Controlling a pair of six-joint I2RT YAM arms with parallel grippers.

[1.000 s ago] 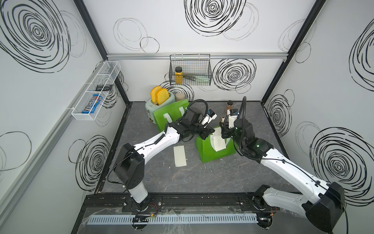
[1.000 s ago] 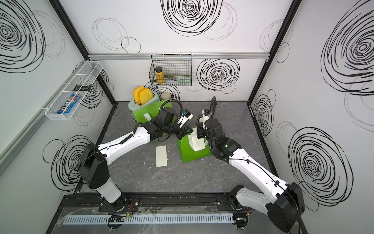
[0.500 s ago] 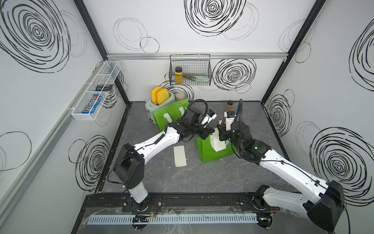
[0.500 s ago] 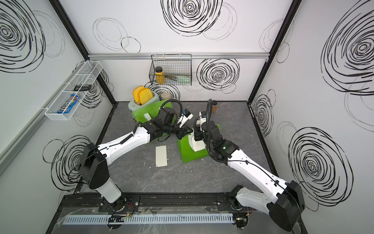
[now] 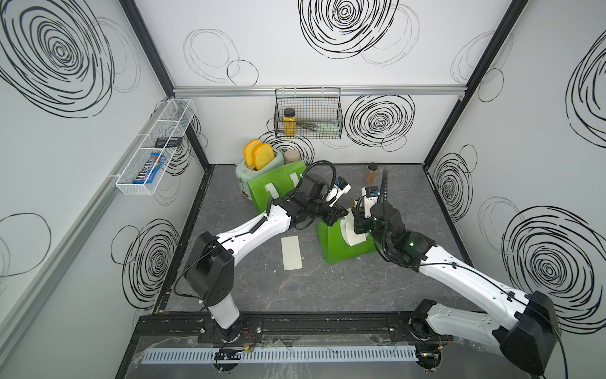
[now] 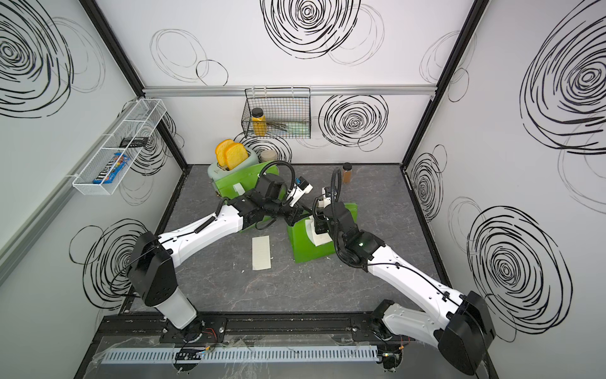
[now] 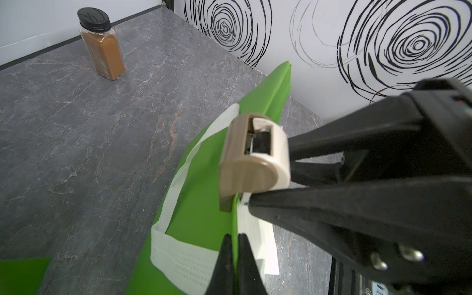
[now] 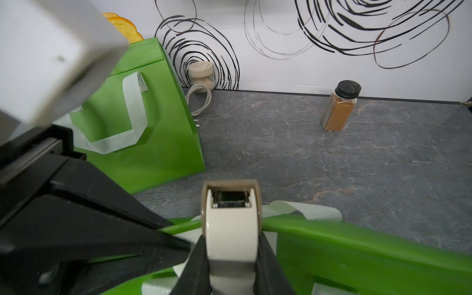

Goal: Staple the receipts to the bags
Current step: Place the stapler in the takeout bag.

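Note:
The near green bag point(image 5: 341, 247) stands mid-floor with a white receipt point(image 5: 353, 231) against its front. My left gripper point(image 7: 235, 236) is shut on this bag's top edge point(image 7: 204, 217), beside the receipt point(image 7: 258, 237). My right gripper point(image 8: 231, 242) is shut on a cream and tan stapler point(image 8: 231, 224), whose mouth straddles the same edge point(image 8: 357, 247). In the left wrist view the stapler point(image 7: 252, 163) sits over the bag's rim. A second receipt point(image 5: 291, 252) lies flat on the floor. The other bag point(image 5: 272, 187) leans on the toaster.
A toaster with two toast slices point(image 5: 259, 160) stands at the back left. A brown spice jar point(image 5: 371, 173) is at the back. A small jar point(image 8: 201, 74) and a cord point(image 8: 199, 99) lie behind the far bag. A wire basket point(image 5: 308, 113) and a shelf point(image 5: 154, 147) hang on the walls.
My right arm has shifted toward the left arm and lowered, bringing the stapler down over the near bag's top edge. The left arm has held still.

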